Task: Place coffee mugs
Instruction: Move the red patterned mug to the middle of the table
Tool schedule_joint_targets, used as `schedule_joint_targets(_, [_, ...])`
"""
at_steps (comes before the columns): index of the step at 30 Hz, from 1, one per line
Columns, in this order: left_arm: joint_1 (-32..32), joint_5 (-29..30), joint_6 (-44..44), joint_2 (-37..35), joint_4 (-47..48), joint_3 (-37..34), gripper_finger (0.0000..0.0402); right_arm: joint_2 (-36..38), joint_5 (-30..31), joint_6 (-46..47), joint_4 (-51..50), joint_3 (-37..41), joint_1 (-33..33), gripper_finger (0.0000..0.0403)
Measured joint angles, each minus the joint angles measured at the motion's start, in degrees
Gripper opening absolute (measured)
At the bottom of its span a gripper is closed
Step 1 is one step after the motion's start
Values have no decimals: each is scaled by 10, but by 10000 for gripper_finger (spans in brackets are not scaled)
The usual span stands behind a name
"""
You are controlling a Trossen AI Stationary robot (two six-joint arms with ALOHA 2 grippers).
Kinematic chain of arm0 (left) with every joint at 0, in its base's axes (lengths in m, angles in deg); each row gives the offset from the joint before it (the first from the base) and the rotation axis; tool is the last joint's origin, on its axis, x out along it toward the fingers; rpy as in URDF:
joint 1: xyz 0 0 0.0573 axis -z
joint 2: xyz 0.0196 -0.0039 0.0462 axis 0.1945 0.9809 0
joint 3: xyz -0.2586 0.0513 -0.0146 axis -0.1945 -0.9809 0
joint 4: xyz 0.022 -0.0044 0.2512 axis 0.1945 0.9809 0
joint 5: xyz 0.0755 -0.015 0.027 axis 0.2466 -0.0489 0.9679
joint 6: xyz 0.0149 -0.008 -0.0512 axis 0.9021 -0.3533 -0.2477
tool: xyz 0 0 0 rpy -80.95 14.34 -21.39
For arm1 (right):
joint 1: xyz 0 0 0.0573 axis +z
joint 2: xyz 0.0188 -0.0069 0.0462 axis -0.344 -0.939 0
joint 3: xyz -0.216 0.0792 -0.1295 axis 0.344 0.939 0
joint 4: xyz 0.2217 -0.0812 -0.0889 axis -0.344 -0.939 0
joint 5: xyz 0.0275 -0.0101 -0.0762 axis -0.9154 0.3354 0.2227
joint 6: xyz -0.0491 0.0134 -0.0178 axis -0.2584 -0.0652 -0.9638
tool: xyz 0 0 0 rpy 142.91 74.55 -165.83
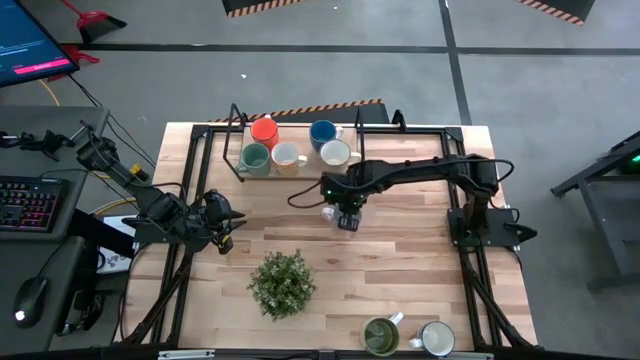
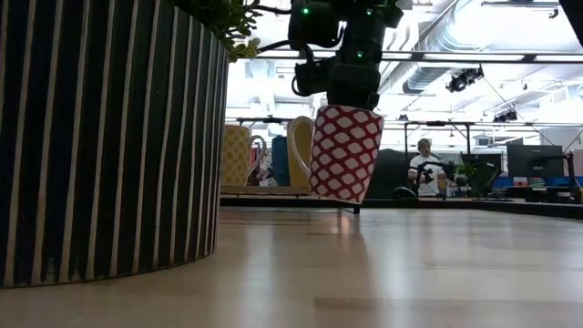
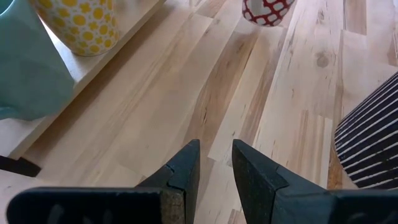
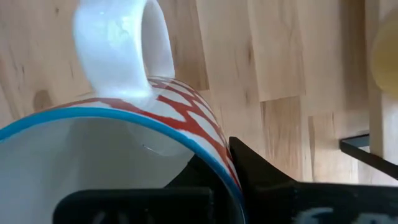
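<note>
My right gripper is mid-table, shut on a white mug with a red lattice pattern and a blue rim. The left wrist view also shows that mug. On a wooden tray at the far side stand an orange mug, a blue mug, a teal mug and two cream mugs. An olive-green mug and a white mug stand at the near edge. My left gripper waits near the table's left side, fingers slightly apart, touching nothing. My right gripper holds the patterned mug by its rim, to one side of the white handle. One finger is inside the mug and one finger outside. The fingers come from above, pointing down. The mug hangs below them, slightly tilted, just above the table.
A bushy plant in a striped pot stands near the middle of the near half. A black frame surrounds the tray. Bare wood lies between the tray and the plant. A person sits in the room beyond the table.
</note>
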Motion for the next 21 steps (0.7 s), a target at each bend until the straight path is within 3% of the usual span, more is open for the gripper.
schedule_joint_targets(21, [0,-2,-3,0,0,0,81,-12,21,37,4,1,19,0])
